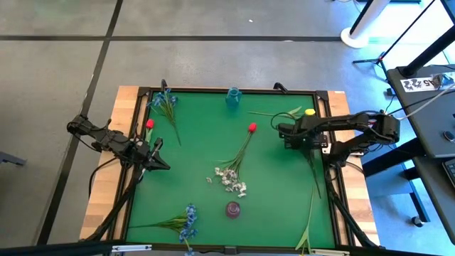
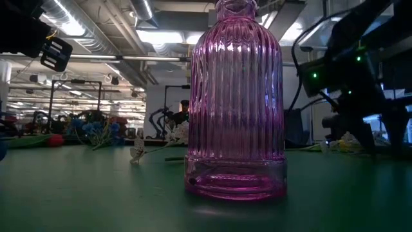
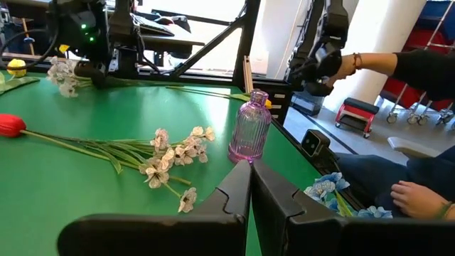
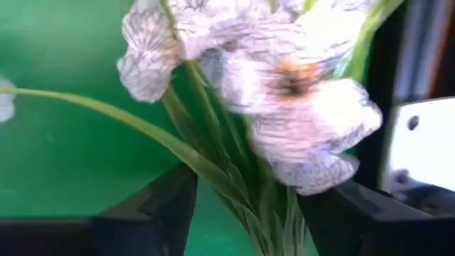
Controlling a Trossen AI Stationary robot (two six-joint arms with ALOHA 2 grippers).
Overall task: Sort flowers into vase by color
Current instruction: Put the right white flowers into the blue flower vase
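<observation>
My right gripper [image 1: 284, 134] hovers low over the table's right far part, closing on a white small-blossom sprig [image 4: 284, 85] that fills the right wrist view. My left gripper [image 1: 162, 162] is shut and touches nothing, over the table's left side. A ribbed purple vase [image 1: 233, 209] stands near the near edge, and a blue vase [image 1: 233, 96] stands at the far edge. More white sprigs [image 1: 229, 179] and a red bud [image 1: 252, 128] lie mid-table. A second red bud [image 1: 150, 124], blue blooms [image 1: 165, 101] [image 1: 188, 220] and a yellow bud [image 1: 309, 112] lie around them. My right gripper has the white sprig's green stems [image 4: 266, 213] between its two open fingers, just below the blossoms. The fingers lie across the stems. The blossoms [image 3: 62, 72] stand out beside the gripper, close above the table; where the stems' far ends lie does not show.
A long leaf and loose stems [image 1: 311, 213] lie along the table's right edge. The table has a raised dark frame [image 1: 227, 90]. A person's arm and hand [image 3: 398, 64] show beyond the table in the left wrist view. Open green surface lies between the purple vase and my left gripper.
</observation>
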